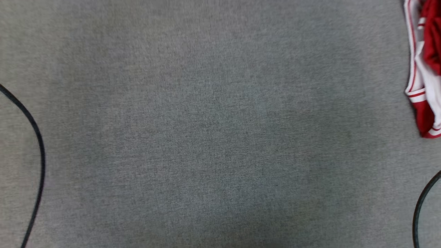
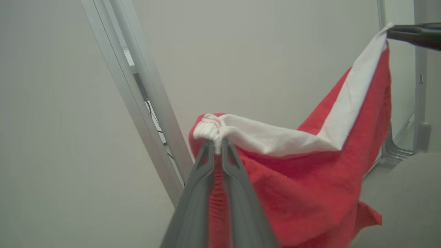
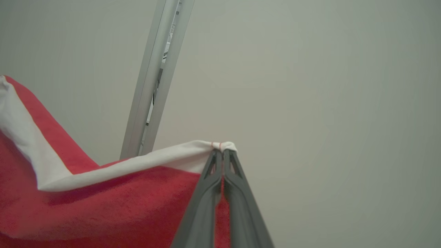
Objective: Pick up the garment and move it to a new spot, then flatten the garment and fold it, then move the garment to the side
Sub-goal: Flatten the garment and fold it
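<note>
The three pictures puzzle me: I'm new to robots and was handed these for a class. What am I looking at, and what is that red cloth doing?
This is a wheeled robot with two arms, each ending in a gripper with two long dark fingers. One picture comes from a camera on its head, looking down at a grey cloth-covered surface; a red and white garment shows at the right edge, and dark cables curve in at both sides. The other two come from cameras on the wrists, looking along the fingers. In the left wrist view, the left gripper is shut on the garment's white band. In the right wrist view, the right gripper pinches the band's other end. The red cloth hangs between them, in front of a pale wall and a metal frame.
</note>
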Robot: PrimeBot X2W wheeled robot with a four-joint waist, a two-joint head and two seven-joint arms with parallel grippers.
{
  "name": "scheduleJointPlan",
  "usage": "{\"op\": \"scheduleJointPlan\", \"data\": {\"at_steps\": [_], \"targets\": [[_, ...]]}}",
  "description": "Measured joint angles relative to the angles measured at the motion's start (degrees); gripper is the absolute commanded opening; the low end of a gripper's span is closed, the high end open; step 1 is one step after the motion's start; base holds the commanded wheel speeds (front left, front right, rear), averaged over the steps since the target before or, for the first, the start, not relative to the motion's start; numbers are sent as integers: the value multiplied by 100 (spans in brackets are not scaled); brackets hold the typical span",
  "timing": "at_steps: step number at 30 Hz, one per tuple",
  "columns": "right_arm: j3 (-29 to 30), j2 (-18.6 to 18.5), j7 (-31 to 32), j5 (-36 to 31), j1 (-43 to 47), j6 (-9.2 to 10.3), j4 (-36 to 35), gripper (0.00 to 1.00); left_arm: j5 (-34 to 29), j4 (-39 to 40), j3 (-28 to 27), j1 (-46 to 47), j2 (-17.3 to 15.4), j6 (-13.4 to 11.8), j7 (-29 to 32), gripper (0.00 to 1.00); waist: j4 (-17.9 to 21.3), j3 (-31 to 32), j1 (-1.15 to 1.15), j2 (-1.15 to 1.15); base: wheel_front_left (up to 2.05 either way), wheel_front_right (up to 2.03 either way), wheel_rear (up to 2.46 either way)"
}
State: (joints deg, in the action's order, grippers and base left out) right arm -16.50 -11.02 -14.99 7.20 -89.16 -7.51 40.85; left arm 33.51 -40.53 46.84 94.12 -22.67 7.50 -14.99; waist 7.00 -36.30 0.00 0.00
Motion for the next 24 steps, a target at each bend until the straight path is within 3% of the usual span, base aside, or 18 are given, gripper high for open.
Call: {"op": "scheduleJointPlan", "data": {"at_steps": [6,12,18,24], "targets": [[-255,-341,0,510,1269,0,-452,0,414,1034,378,-1137,-280,0,1,0,-140,-143,0,0,0,0,0],[-271,-1076,0,1336,3238,0,-1281,0,806,2224,30,-3009,-646,0,1,0,-317,318,0,0,0,0,0],[-370,-1347,0,1640,5295,0,-2027,0,466,3108,147,-4970,-1026,0,1,0,-415,981,0,0,0,0,0],[-469,-1471,0,1706,6867,0,-2515,0,141,3330,187,-6568,-1014,0,1,0,-445,1785,0,0,0,0,0]]}}
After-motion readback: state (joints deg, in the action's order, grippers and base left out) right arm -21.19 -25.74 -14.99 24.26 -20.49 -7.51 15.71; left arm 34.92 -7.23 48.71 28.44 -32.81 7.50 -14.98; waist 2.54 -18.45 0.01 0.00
